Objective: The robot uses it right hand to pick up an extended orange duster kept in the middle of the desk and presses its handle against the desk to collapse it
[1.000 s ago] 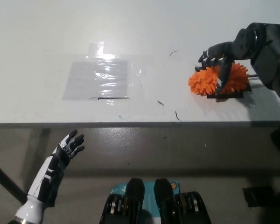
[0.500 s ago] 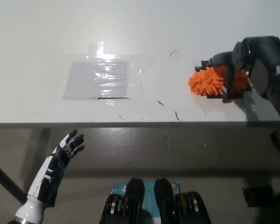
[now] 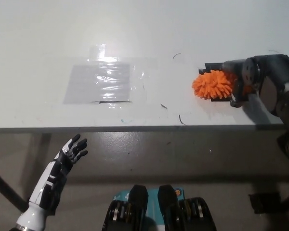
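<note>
You've got the broad white desk [image 3: 149, 29] filling the far half of the view, and a sheet of clear glossy plastic film [image 3: 98, 83] taped flat left of centre. Over on the right, your black right hand [image 3: 244, 82] lies across the fluffy orange duster head [image 3: 213, 84], fingers wrapped around its right part and a dark flat piece beneath it. That reads as a grip closing on the duster, though I can't make out the handle. The duster sits on the desk, right of the middle, near the front edge. You're in the pick-up step. Next, firm the hold and lift it clear so the handle can point down for the press. Your white left hand [image 3: 62, 166] rests below the desk edge, lower left, fingers spread, holding nothing.
</note>
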`<state>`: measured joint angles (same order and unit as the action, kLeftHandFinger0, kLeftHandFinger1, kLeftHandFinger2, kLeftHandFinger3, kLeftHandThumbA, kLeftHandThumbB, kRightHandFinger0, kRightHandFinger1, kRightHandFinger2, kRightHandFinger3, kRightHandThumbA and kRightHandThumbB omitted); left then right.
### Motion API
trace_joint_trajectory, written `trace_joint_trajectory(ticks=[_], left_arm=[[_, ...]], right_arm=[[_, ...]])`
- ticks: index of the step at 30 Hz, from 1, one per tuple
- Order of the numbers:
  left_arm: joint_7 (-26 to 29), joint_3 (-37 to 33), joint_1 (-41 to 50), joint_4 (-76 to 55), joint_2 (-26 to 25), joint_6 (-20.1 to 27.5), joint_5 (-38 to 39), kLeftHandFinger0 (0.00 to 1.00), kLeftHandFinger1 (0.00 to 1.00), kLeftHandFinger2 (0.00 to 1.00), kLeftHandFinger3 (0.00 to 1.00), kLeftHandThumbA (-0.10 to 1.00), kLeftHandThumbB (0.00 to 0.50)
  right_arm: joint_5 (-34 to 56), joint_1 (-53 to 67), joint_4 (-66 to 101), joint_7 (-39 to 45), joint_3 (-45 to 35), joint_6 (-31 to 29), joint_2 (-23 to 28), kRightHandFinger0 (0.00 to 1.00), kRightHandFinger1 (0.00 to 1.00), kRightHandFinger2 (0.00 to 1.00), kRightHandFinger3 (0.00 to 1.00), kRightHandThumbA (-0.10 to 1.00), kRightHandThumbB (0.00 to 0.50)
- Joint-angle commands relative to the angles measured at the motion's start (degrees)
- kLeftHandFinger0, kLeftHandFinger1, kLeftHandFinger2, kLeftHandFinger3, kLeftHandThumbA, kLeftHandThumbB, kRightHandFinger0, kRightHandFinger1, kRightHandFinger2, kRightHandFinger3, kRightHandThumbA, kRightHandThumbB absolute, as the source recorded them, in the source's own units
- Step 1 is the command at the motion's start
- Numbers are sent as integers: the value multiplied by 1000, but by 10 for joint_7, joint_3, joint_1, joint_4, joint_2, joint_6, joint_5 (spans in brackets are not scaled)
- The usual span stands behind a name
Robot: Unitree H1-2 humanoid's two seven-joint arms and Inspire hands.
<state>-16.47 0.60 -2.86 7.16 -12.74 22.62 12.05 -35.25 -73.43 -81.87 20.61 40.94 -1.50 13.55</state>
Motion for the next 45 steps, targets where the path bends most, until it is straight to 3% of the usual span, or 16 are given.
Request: trace_joint_trajectory(ticks=[1,3,4,6,9,12,15,18,23,28,32,34,37,39,42,45], left_arm=[[-8,4,-12,-16,-7,17,8,1000,1000,1000,1000,1000,276],[-6,7,-19,-12,-9,21,7,1000,1000,1000,1000,1000,265],[-5,6,-13,-17,-9,19,4,1000,1000,1000,1000,1000,267],[-5,5,-11,-20,-10,16,3,1000,1000,1000,1000,1000,270],[-8,4,-14,-19,-12,10,6,1000,1000,1000,1000,1000,273],[-6,5,-13,-20,-11,-1,6,1000,1000,1000,1000,997,292],[-5,5,-12,-21,-11,-3,6,1000,1000,1000,1000,991,292],[-9,4,-7,-22,-14,-4,9,1000,1000,1000,1000,977,279],[-6,5,-6,-19,-13,3,5,1000,1000,1000,1000,979,273],[-9,3,0,-18,-13,8,4,1000,1000,1000,1000,982,256],[-9,0,-9,-13,-10,-2,7,1000,1000,1000,1000,972,278],[-11,1,-8,-16,-11,-6,11,1000,1000,1000,1000,981,287],[-8,2,-3,-18,-10,-3,8,1000,1000,1000,1000,985,278],[-7,3,-5,-18,-11,-2,6,1000,1000,1000,1000,984,274],[-9,6,-4,-18,-13,2,11,1000,1000,1000,1000,982,273],[-7,7,-5,-18,-13,-1,10,1000,1000,1000,1000,980,279]], right_arm=[[11,4,14,-280,-41,-96,21,0,332,691,614,-100,164],[18,3,15,-301,-53,-116,29,140,538,898,833,-100,147],[13,5,16,-307,-49,-114,31,148,545,884,836,-100,131],[8,6,16,-314,-48,-114,32,99,484,776,742,-100,127],[15,3,14,-318,-59,-117,36,67,457,749,697,-100,116],[20,3,14,-325,-70,-124,42,130,505,783,761,-100,107],[17,4,13,-331,-73,-129,43,129,500,776,765,-100,109],[25,9,10,-328,-89,-128,48,110,537,837,894,-100,109],[32,8,12,-361,-112,-158,63,70,480,790,867,-100,106],[62,-5,23,-360,-163,-176,71,104,509,848,874,-100,112],[67,-35,36,-356,-196,-184,80,110,524,869,867,-100,106],[66,-46,39,-373,-203,-212,81,5,427,785,810,-100,140],[66,-72,43,-381,-213,-214,81,0,405,781,824,-100,122],[67,-84,42,-379,-218,-212,78,0,351,735,718,-100,127],[89,-117,51,-387,-246,-194,66,0,366,798,840,-100,109],[150,-147,57,-386,-310,-219,52,0,327,736,730,-100,146]])
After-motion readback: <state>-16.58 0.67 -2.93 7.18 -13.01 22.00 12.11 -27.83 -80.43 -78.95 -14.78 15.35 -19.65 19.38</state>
